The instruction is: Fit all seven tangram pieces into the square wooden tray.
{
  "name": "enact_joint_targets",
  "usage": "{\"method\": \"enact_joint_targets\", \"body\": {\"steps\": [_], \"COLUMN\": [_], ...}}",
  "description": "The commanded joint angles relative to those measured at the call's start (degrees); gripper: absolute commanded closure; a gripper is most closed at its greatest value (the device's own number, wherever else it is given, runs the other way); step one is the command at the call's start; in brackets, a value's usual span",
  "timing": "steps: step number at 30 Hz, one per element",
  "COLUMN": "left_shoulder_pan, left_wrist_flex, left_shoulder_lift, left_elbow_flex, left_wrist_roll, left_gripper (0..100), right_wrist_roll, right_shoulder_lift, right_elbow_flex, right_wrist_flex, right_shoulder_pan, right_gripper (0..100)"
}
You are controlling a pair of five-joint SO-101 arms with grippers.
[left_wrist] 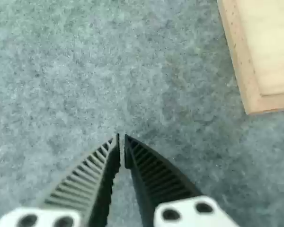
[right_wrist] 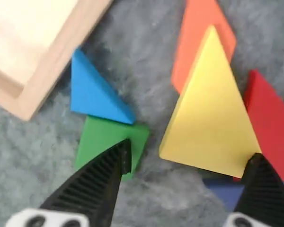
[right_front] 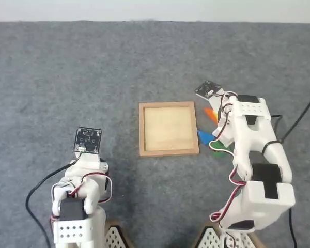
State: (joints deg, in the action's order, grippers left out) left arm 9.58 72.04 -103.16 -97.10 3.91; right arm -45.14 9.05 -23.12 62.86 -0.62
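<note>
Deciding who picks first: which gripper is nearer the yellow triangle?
Right. The right gripper hangs open over the yellow triangle; the left gripper sits shut over carpet across the tray.

Wide carpet [right_front: 67, 77] left of the tray [right_front: 168, 151] — pieces [right_front: 204, 136] crowd its right edge.

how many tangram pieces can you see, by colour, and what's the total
light blue piece: 1
green piece: 1
orange piece: 1
yellow piece: 1
red piece: 1
dark blue piece: 1
Total: 6 pieces, all on the carpet beside the wooden tray, 0 inside it.
</note>
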Motion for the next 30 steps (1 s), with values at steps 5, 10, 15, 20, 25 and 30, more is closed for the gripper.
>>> {"method": "enact_joint_targets", "body": {"steps": [5,10,15,20,25,30], "left_shoulder_pan": [-0.3,-0.3,-0.3,-0.3,-0.3,-0.3], "left_wrist_flex": [0.2,0.2,0.2,0.2,0.2,0.2], "left_shoulder_lift": [-1.0,-1.0,-1.0,-1.0,-1.0,-1.0], "left_elbow_flex": [0.6,0.6,0.6,0.6,0.6,0.6], "left_wrist_roll": [0.1,0.1,0.1,0.1,0.1,0.1], "left_gripper": [98,98,98,98,98,98], "right_wrist_roll": [-3.3,-7.2,-7.0,-3.3,7.9,14.9], "right_shoulder_lift": [0.2,0.3,0.3,-0.3,-0.3,-0.4], "right_elbow_flex": [3.2,3.3,3.0,0.4,0.6,0.6], "right_wrist_flex": [-1.5,-1.3,-0.8,1.3,1.1,1.6], "right_shoulder_pan": [-0.2,0.0,0.1,-0.8,-1.4,-3.3], "right_gripper": [63.4,63.6,63.7,63.7,63.7,63.7]}}
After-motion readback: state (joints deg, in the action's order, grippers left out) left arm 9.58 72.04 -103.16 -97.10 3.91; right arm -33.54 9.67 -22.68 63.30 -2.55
